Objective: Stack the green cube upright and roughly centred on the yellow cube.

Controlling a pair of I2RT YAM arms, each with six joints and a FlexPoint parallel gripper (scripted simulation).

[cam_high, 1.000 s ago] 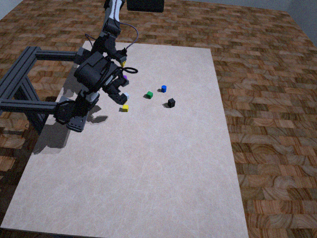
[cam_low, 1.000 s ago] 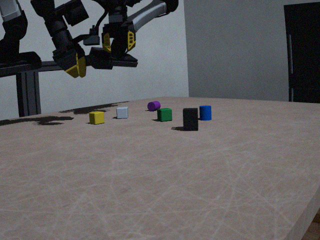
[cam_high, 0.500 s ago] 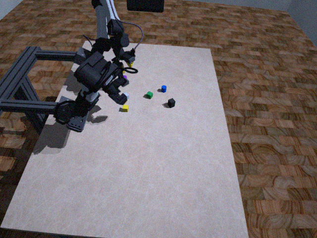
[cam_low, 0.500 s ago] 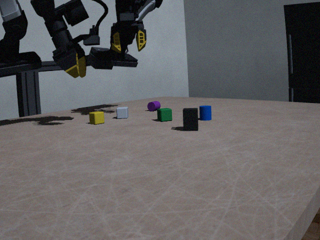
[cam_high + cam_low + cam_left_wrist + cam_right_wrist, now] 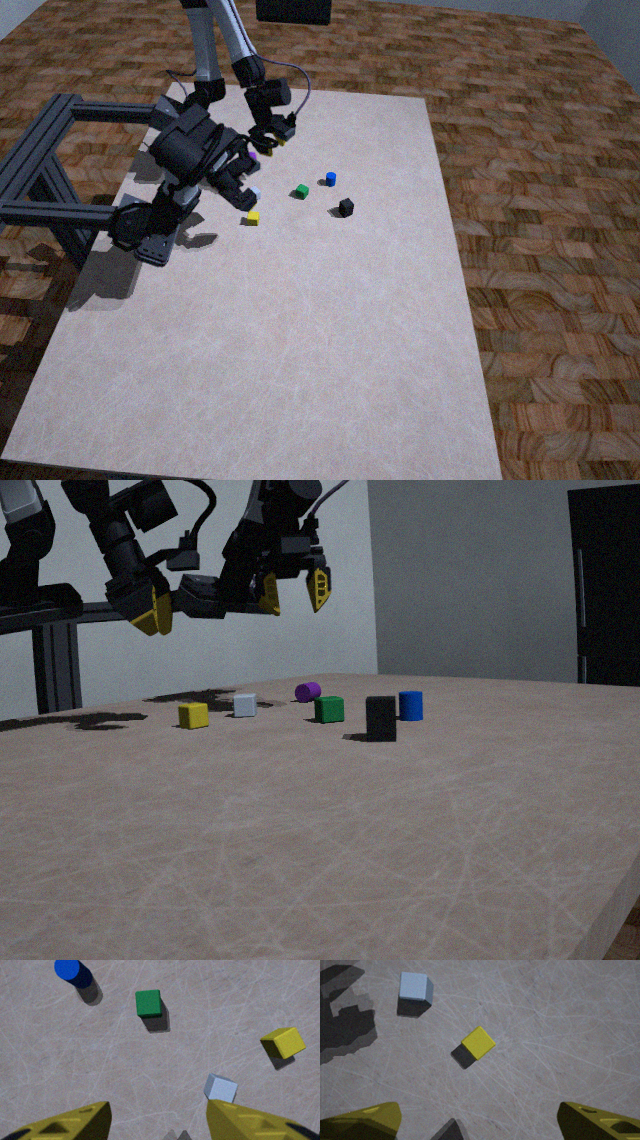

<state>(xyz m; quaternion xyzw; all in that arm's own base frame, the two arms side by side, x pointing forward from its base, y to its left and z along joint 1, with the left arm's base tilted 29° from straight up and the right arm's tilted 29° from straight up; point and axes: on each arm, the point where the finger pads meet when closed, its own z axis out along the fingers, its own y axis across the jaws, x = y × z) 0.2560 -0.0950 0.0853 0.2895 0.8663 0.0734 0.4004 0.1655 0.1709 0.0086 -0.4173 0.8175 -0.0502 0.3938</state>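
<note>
Hovering above the table [image 5: 320,320] [image 5: 320,815] [image 5: 113,1046] [image 5: 545,1012], left gripper [image 5: 274,146] [image 5: 297,612] [image 5: 158,1102] sits out toward the middle and right gripper [image 5: 242,198] [image 5: 157,633] [image 5: 479,1109] at the frame side in top view. Green cube [image 5: 301,191] [image 5: 329,709] [image 5: 149,1003] is on the tabletop, between yellow cube [image 5: 252,218] [image 5: 193,715] [image 5: 289,1043] [image 5: 478,1043] and blue cylinder [image 5: 330,179] [image 5: 410,705] [image 5: 67,968], touching neither. Black block [image 5: 346,207] [image 5: 381,718] stands near the blue one. Purple cylinder [image 5: 252,156] [image 5: 308,692] partly hidden by the right arm; right fingertips hidden too.

Exterior: both grippers up in the air, well clear of all objects. Left fingers parted, nothing between. Right fingers seem to overlap from this angle, gap not readable here. Purple cylinder on its side, blue one upright. Pale cube [image 5: 255,193] [image 5: 245,705] [image 5: 222,1088] [image 5: 413,986] between yellow and green. Green not stacked, flat on the table, apart from yellow.

Left wrist: fingers a bit over half open, grip empty. Green ahead of the gap, yellow off to the picture's right, pale cube partly behind a fingertip.

Right wrist: fingers fully open, grip empty. Yellow on the table ahead of the gap, turned cornerwise, nothing on top. Green out of this view.
</note>
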